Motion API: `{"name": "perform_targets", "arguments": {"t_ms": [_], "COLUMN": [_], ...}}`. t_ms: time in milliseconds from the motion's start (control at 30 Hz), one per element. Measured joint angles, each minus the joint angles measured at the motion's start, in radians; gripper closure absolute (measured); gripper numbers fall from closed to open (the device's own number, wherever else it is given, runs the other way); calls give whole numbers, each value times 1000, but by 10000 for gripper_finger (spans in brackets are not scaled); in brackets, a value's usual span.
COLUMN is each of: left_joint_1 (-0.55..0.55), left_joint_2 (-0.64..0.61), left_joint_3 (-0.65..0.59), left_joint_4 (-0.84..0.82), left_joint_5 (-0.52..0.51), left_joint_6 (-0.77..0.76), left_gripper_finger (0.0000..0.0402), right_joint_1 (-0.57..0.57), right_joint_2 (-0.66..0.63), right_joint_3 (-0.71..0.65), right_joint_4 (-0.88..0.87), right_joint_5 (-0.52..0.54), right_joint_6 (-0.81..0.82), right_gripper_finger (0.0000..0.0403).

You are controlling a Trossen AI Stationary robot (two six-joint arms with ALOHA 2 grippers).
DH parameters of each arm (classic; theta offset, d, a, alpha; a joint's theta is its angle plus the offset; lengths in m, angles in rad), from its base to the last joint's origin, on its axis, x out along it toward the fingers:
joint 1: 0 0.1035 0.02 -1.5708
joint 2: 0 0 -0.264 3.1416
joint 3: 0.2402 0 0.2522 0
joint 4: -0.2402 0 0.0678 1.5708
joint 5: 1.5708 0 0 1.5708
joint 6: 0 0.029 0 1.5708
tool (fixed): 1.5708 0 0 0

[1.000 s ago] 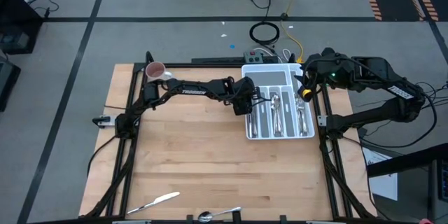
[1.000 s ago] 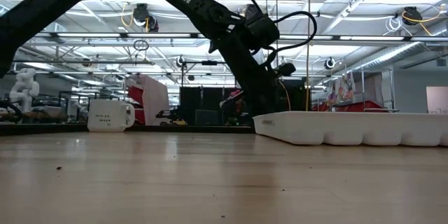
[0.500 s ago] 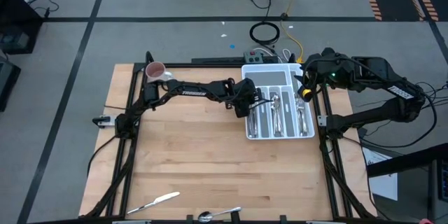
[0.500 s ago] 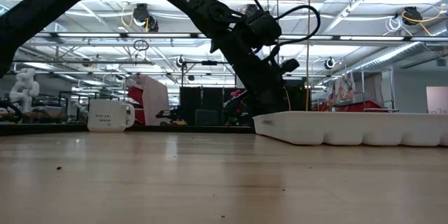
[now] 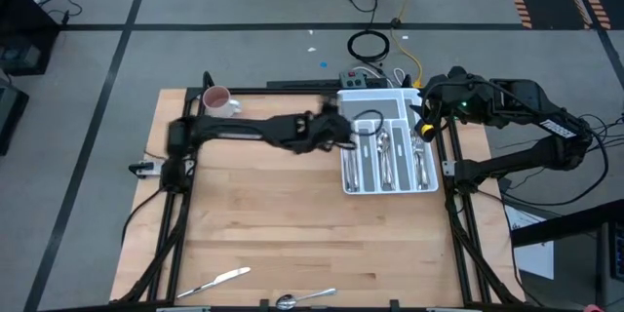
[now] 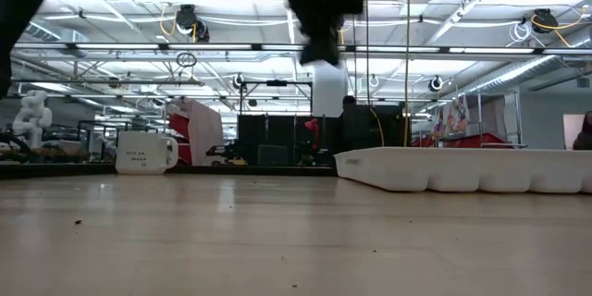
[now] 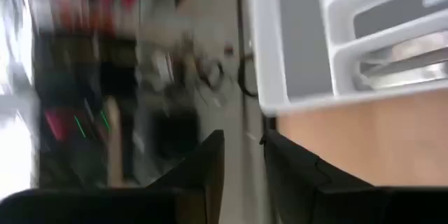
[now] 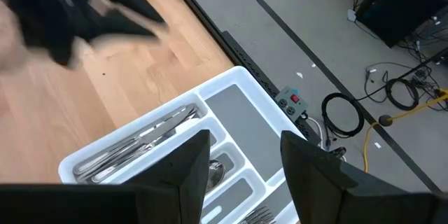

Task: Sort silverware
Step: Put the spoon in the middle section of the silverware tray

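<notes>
The left end effector (image 5: 343,129), empty and part open, hangs by the tray (image 5: 388,107); the loose knife (image 5: 216,281) and spoon (image 5: 304,298) lie crosswise at the desk's (image 5: 292,214) near edge, nearer it than the idle, open right end effector (image 5: 421,122)

Even overhead light; left arm (image 5: 263,134) smeared by motion blur

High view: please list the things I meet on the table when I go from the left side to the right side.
Table knife → mug → spoon → left gripper → cutlery tray → right gripper.
</notes>
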Motion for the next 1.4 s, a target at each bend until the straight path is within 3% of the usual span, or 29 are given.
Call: {"name": "perform_targets", "arguments": {"t_ms": [67,133,233,333,600,733,967,1167,1267,1400], "left_joint_1": [-37,-74,-125,-201,-496,-635,-790,-830,-846,-873], "left_joint_2": [-83,-162,-254,-311,-374,-371,-371,-366,-363,-363], "left_joint_3": [0,1,1,1,-108,-191,-325,-375,-380,-379], "left_joint_4": [-214,-459,-795,-1061,-1088,-1065,-849,-750,-764,-771], "left_joint_5": [-33,2,167,306,568,680,756,758,757,743], "left_joint_6": [-323,-675,-1176,-1567,-2196,-2400,-2475,-2494,-2482,-2471], "left_gripper_finger": [295,295,295,295,295,295,295,295,295,295], "right_joint_1": [0,0,0,0,0,0,0,60,139,257], "right_joint_2": [0,0,0,0,4,12,30,121,210,356], "right_joint_3": [0,0,0,0,0,0,0,-43,-89,-99], "right_joint_4": [1,1,4,10,55,58,62,232,342,363], "right_joint_5": [1,0,0,0,-1,0,-21,-323,-402,-472], "right_joint_6": [0,0,0,-8,-12,-12,8,72,87,85], "right_gripper_finger": [236,236,236,236,236,236,236,236,236,236]}}
